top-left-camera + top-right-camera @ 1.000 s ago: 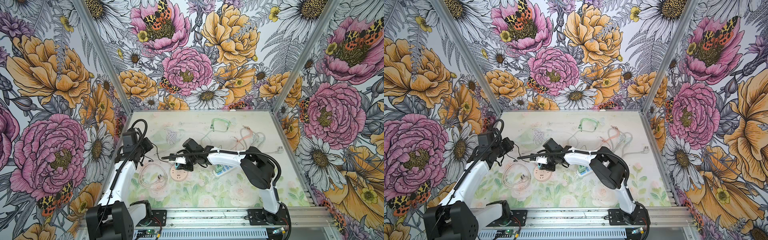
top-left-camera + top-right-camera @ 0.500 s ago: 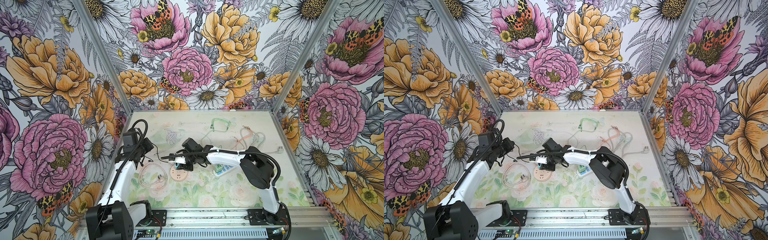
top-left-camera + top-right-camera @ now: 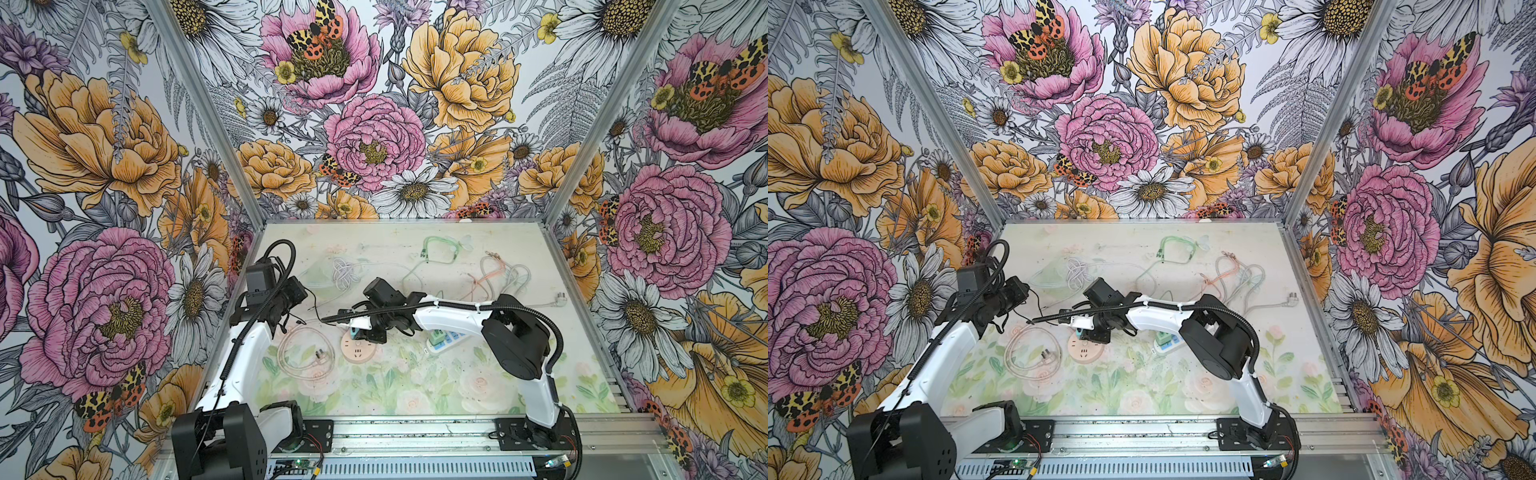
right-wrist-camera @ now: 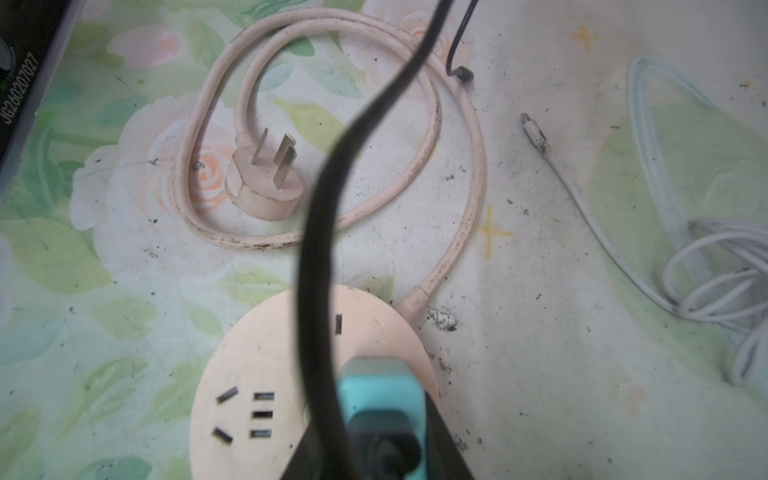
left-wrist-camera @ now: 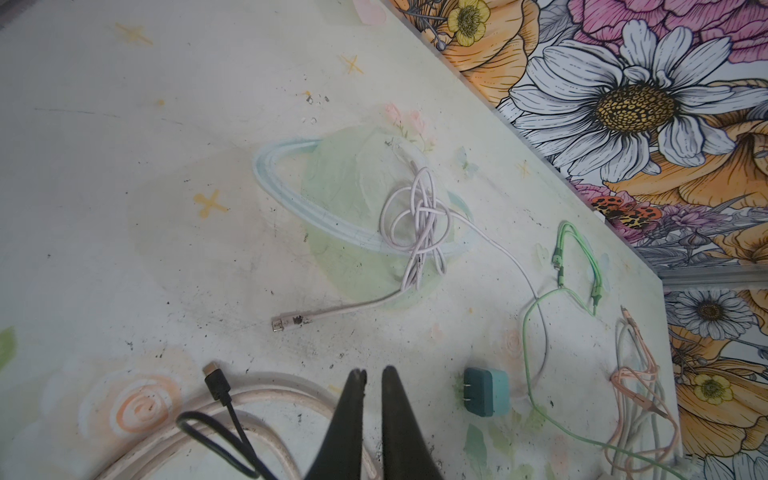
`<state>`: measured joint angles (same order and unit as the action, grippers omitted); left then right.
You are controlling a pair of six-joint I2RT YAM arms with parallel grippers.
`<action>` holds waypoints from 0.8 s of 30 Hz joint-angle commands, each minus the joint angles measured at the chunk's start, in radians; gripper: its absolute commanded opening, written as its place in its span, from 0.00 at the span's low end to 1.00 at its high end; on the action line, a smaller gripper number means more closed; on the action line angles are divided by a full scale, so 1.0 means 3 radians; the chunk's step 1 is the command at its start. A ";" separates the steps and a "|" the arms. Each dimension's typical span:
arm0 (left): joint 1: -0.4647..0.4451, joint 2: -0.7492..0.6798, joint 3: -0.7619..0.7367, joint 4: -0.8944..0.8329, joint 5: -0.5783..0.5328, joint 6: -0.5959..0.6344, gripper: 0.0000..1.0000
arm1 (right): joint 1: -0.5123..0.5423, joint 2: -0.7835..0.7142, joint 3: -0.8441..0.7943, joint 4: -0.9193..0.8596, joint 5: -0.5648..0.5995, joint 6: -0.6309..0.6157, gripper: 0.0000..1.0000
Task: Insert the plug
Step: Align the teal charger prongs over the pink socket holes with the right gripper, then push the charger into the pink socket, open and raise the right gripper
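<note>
My right gripper point(image 4: 382, 440) is shut on the teal plug point(image 4: 380, 386), which has a black cable point(image 4: 320, 249) running out of its back. The plug sits at the far edge of the round pink socket point(image 4: 249, 374), and its prongs are hidden. In both top views the plug point(image 3: 353, 332) point(image 3: 1079, 332) hangs over the far rim of the socket point(image 3: 360, 353) point(image 3: 1086, 352). My left gripper point(image 5: 373, 374) stands apart at the left, over the pink cord. Its fingers are a narrow slit apart with nothing between them.
The socket's pink cord point(image 4: 461, 174) loops to a three-pin plug point(image 4: 266, 183). A second teal adapter point(image 5: 486, 390) lies prongs out on the table. A white cable bundle point(image 3: 343, 270), a green cable point(image 3: 440, 249) and pink cables point(image 3: 494, 274) lie at the back. A white power strip point(image 3: 442, 338) is under my right arm.
</note>
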<state>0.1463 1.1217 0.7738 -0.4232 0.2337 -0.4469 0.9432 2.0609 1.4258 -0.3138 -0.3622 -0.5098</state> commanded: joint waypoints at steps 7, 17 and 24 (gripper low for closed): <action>-0.0032 -0.0092 0.0000 -0.0027 0.0046 -0.0024 0.13 | -0.0020 0.0152 -0.0263 -0.1020 0.0354 -0.0039 0.35; -0.0038 -0.0145 -0.0041 -0.0026 0.0054 -0.0039 0.13 | -0.0062 0.0049 -0.0194 -0.1015 0.0287 0.0001 0.35; -0.0034 -0.0161 -0.0058 -0.0027 0.0048 -0.0034 0.14 | -0.0120 -0.0176 -0.0264 -0.1015 0.0279 0.0020 0.35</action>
<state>0.1402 1.0927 0.7738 -0.4305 0.2340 -0.4469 0.9165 2.0129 1.3968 -0.4683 -0.3389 -0.5053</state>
